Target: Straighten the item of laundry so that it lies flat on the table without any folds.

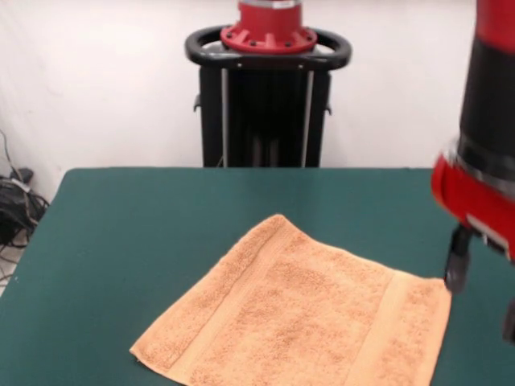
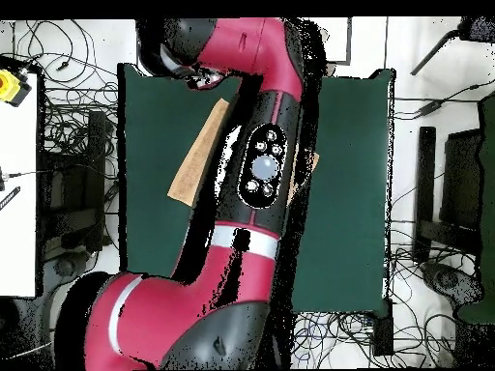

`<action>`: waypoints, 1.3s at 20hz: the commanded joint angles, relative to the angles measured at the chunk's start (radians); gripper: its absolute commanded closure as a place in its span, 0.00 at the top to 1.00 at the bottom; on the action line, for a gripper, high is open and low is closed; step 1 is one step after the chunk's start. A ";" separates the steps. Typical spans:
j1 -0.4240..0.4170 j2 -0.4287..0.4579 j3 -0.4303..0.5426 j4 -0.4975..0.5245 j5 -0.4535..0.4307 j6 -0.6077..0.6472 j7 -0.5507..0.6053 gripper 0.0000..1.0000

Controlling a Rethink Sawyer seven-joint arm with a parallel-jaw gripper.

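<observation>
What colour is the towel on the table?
The towel is light orange-tan with flat woven bands near its ends; the front view shows it best.

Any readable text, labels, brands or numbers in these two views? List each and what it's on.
None readable.
Orange-tan terry-cloth towel: no tag or print showing.
Dark green felt table: unmarked.
Red and black robot arm: round buttons on a black panel, no legible markings.
Yellow object at the overhead view's edge: too small to read.

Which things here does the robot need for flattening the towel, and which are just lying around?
For the job:
- fuzzy orange-tan terry-cloth towel
- big dark green felt-topped table
- the red and black arm's gripper

Just lying about:
- tangled black cables on the floor
- yellow object on the white side surface
</observation>
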 commanded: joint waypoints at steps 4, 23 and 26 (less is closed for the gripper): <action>-0.013 0.258 0.034 -0.159 0.036 -0.042 0.221 1.00; -0.003 0.248 0.047 -0.252 0.343 0.065 0.214 1.00; 0.002 0.217 0.034 -0.243 0.362 0.113 0.204 1.00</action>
